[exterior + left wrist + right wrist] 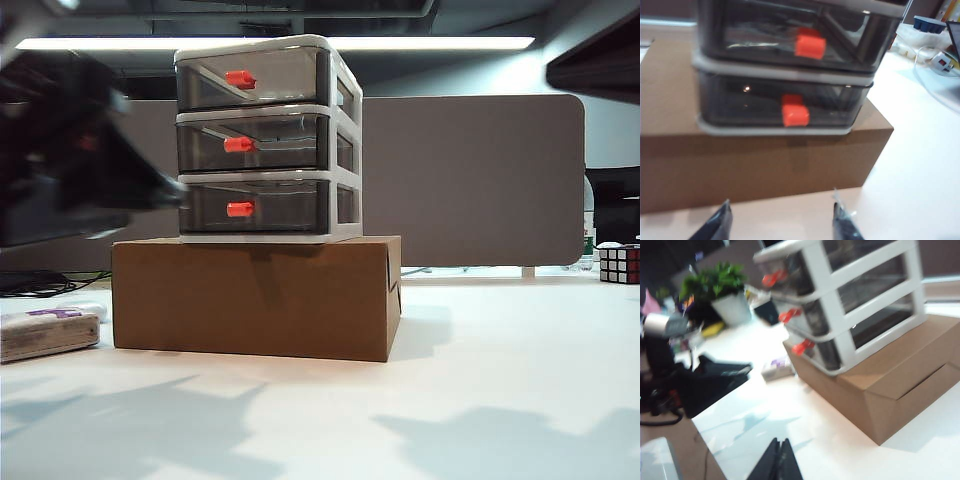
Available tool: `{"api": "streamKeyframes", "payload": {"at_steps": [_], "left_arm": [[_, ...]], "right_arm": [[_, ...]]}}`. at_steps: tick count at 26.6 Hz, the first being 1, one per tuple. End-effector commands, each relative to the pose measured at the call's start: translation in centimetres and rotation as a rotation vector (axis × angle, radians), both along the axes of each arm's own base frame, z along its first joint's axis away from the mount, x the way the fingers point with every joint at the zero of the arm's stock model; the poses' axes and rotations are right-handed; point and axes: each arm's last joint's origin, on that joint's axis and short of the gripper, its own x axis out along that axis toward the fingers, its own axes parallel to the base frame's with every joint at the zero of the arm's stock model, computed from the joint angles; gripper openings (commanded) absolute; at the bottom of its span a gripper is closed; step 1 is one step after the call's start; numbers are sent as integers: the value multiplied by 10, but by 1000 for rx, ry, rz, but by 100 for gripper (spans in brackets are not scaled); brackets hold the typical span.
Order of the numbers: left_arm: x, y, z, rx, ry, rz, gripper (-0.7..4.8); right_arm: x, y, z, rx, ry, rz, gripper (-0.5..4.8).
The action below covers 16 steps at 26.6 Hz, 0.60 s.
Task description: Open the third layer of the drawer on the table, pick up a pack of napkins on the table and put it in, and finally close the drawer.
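White table (500, 400) bearing brown cardboard box (255, 295), pack of napkins (45, 332) beside it, Rubik's cube (619, 264) far off.

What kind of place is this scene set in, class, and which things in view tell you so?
Probably an office or lab: a grey partition screen behind the white table, strip ceiling lights, and a potted plant among desk clutter.

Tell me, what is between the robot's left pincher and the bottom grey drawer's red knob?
In the left wrist view, only the brown cardboard box front lies between the open left gripper and the red-orange knob.
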Motion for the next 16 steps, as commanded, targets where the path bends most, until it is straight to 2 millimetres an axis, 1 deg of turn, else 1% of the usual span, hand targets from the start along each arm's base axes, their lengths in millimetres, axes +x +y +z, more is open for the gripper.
{"api": "streamKeyframes", "payload": {"at_steps": [1,4,7,11,14,16], "left_arm": [[18,-22,1,28,-35,3,248],[30,-36,-4,54,-48,15,247],[35,-38,-4,84,-89,111,247],[36,-38,1,115,-160,120,247],[37,-43,5,134,-191,132,246],[40,-46,8,139,-204,134,246]], "right_arm": [[9,12,15,-65,-21,33,-6],[22,23,20,-104,1,63,-6],[33,32,22,-101,0,106,-6],[43,38,16,-133,-12,113,-6],[53,45,7,-211,-21,130,-6],[60,50,6,-244,-19,137,-6]]}}
